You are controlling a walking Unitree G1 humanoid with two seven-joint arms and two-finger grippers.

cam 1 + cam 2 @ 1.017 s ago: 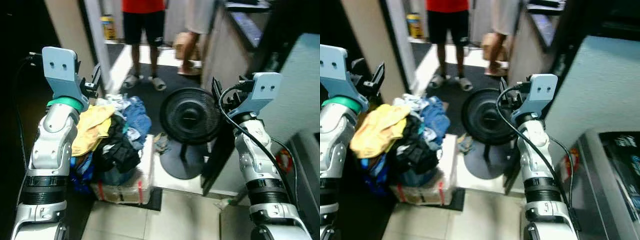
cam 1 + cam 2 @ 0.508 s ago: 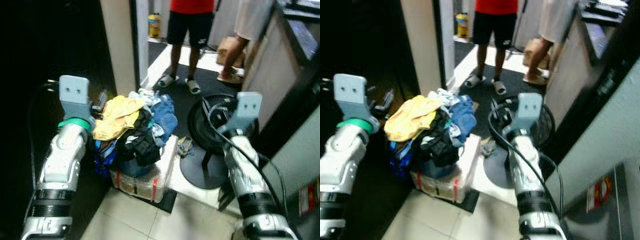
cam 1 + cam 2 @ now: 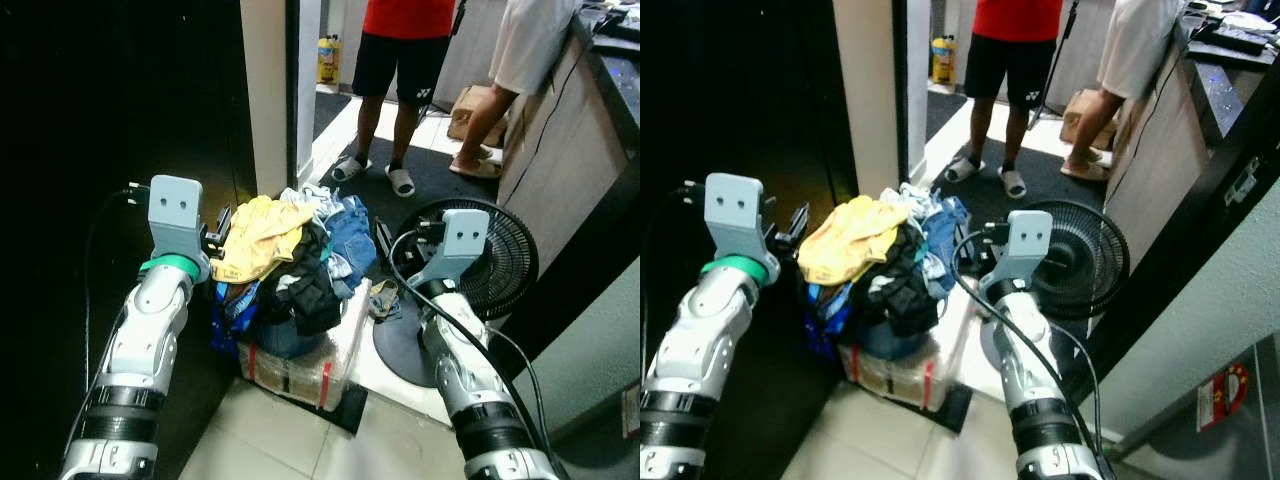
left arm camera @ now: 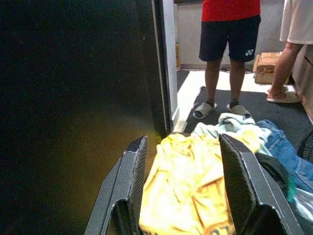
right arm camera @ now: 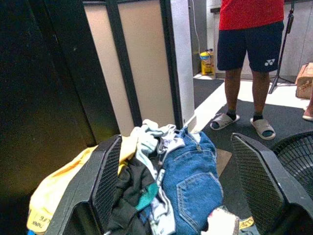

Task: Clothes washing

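A heap of clothes (image 3: 295,275) is piled on a plastic-wrapped box (image 3: 300,368) on the floor. A yellow garment (image 3: 255,235) lies on top, with blue jeans (image 3: 352,235) on the far right side and black pieces (image 3: 305,290) in front. My left gripper (image 3: 218,228) is at the heap's left edge, open, its fingers (image 4: 134,166) apart just short of the yellow garment (image 4: 190,191). My right gripper (image 3: 385,240) is open at the heap's right side, and the jeans (image 5: 193,181) lie beyond its fingers (image 5: 110,166).
A black floor fan (image 3: 490,262) stands right behind my right arm. A white pillar (image 3: 270,90) rises behind the heap, with darkness to its left. Two people (image 3: 405,60) stand in the passage beyond, next to a cardboard box (image 3: 465,105) and a yellow bottle (image 3: 327,60).
The whole view has swung, so the camera moved; the heap now sits centred between my arms. Both grippers have stayed open at the heap's two sides, lower in the picture.
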